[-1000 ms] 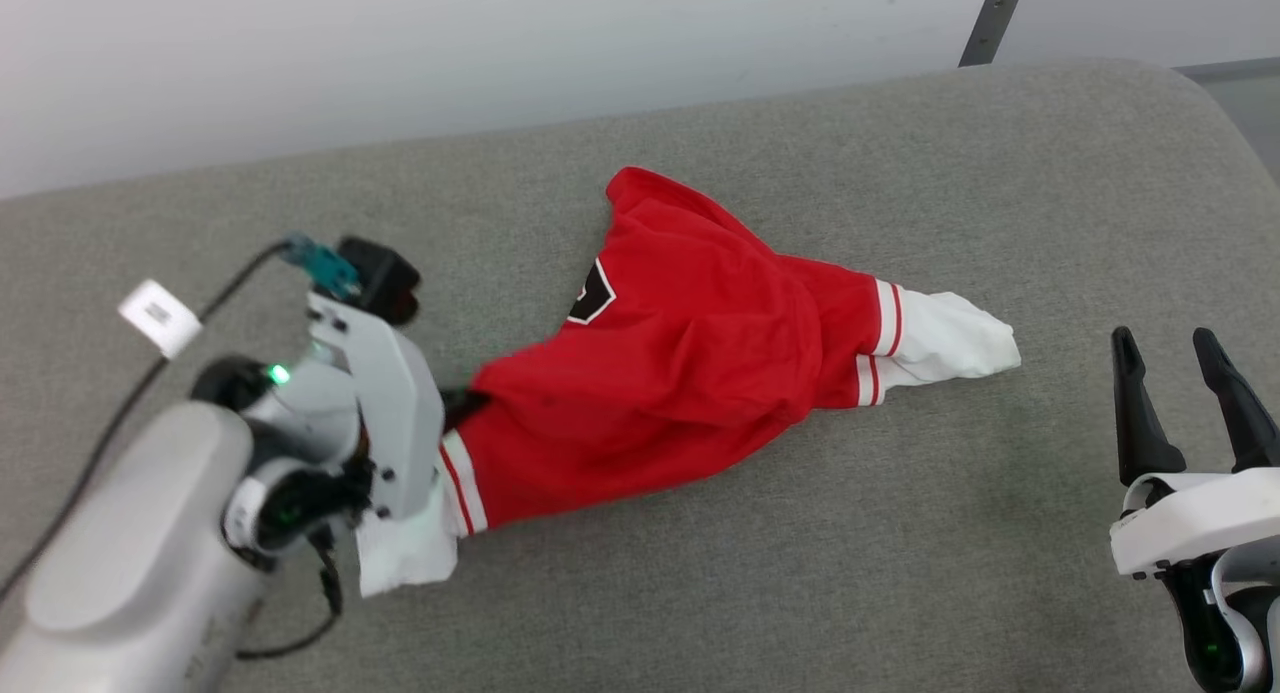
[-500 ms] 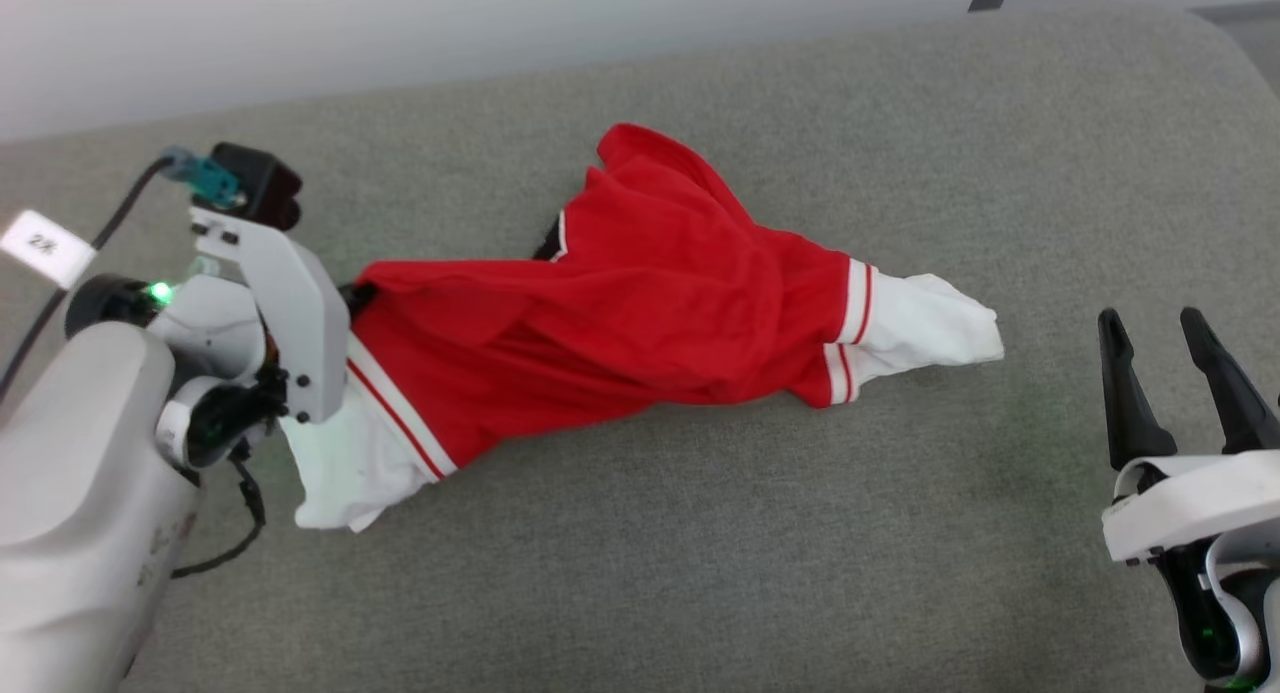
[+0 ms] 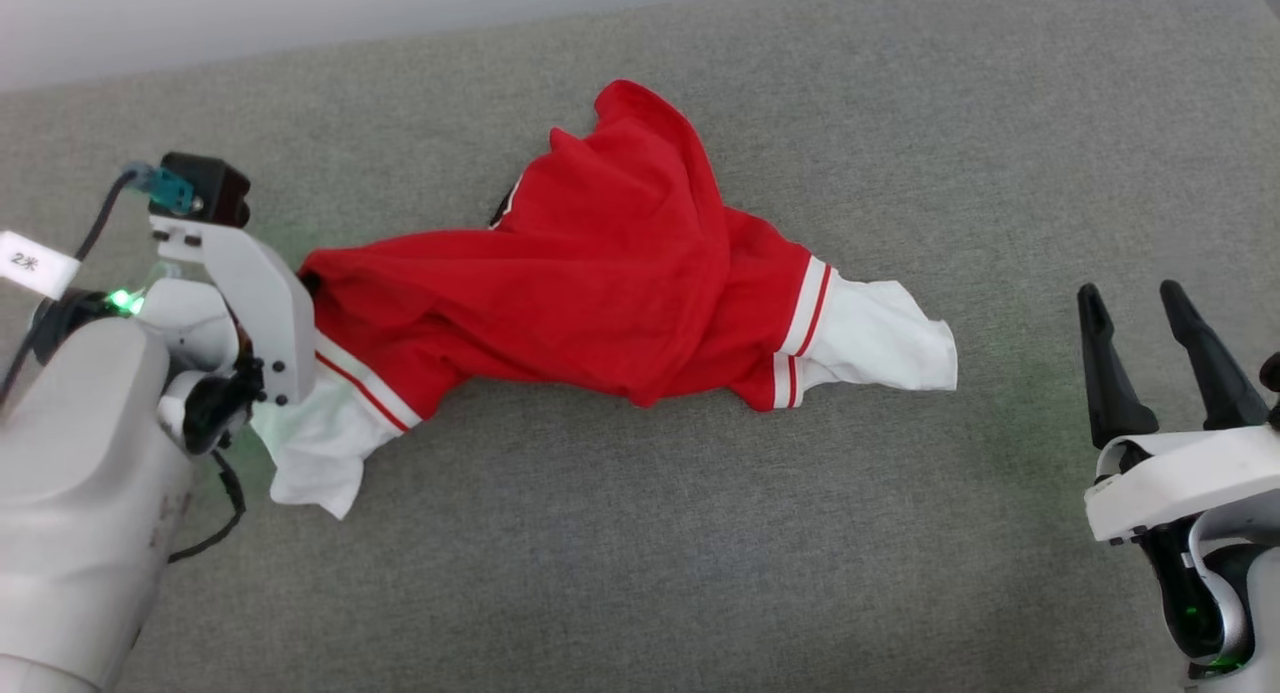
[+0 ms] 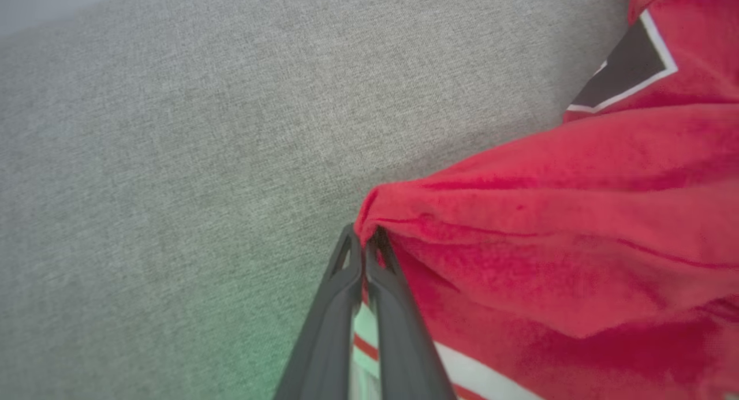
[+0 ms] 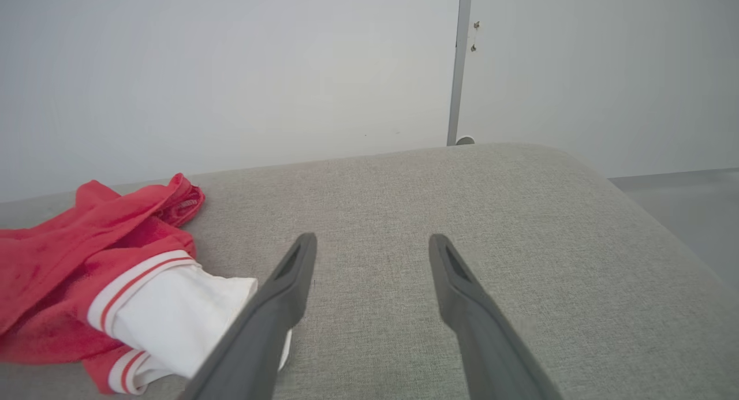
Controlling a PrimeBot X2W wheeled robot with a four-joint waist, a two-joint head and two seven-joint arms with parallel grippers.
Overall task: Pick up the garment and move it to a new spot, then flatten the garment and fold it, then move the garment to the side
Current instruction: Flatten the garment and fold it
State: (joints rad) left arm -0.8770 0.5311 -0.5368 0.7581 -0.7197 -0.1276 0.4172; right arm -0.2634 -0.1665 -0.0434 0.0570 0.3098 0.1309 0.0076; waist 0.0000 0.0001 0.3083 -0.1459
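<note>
1. L gripper [image 4: 364,241]: fingers squeezed together, tips pinching a bunch of red cloth. In head view it sits at approx 9 o'clock, tips tucked behind its grey wrist bracket [image 3: 265,303].
2. The garment [image 3: 600,303] is what it's clamped on: a red jersey tee, crumpled, not flat. It runs from the pinch at 9 o'clock across the middle of the grey cushion [image 3: 700,573] towards 3 o'clock.
3. One white sleeve [image 3: 310,453] w/ red-white trim droops just under the L gripper, towards 7 o'clock.
4. Other sleeve [image 3: 880,343], same trim, lies on the cushion at the garment's 3 o'clock end.
5. Black white-edged lettering [image 4: 629,65] peeks out at 1 o'clock in L wrist view, mostly folded under.
6. A red fold pokes up towards 12 o'clock in head view.
7. R gripper [image 3: 1128,293]: fingers spread apart, nothing between them. It is at approx 4 o'clock in head view, apart from the other sleeve.
8. Beyond the cushion at 12 o'clock in R wrist view: pale wall [image 5: 231,71] and a thin grey post [image 5: 459,65].
</note>
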